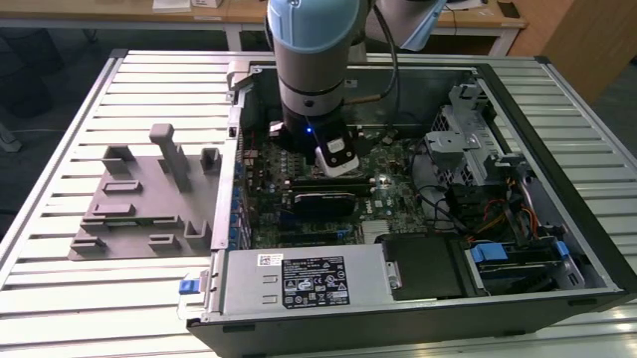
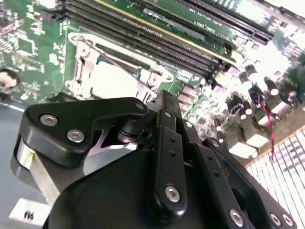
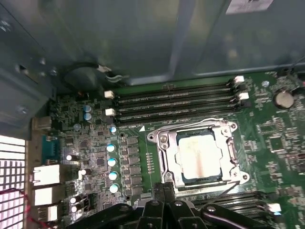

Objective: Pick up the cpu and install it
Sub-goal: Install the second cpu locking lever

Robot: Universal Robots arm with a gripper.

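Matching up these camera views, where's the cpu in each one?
Exterior view: the arm stands before that part of the motherboard.
First wrist view: cpu inside the socket frame.
Second wrist view: cpu inside the same frame.
Shared landmark: memory slots beside the socket.

A table [image 1: 70, 298] with a top of pale, ribbed metal slats carries the scene in the exterior view. 2 things rest directly on it. Toward the exterior view's left lies a flat grey plastic holder tray [image 1: 139, 205] with several raised blocks and 1 taller upright post. Just beside it, toward the exterior view's right, an open black computer case [image 1: 418, 321] lies on its side, its interior facing up and its near edge reaching the table's front. The tray and the case sit close together, though contact between them cannot be judged.
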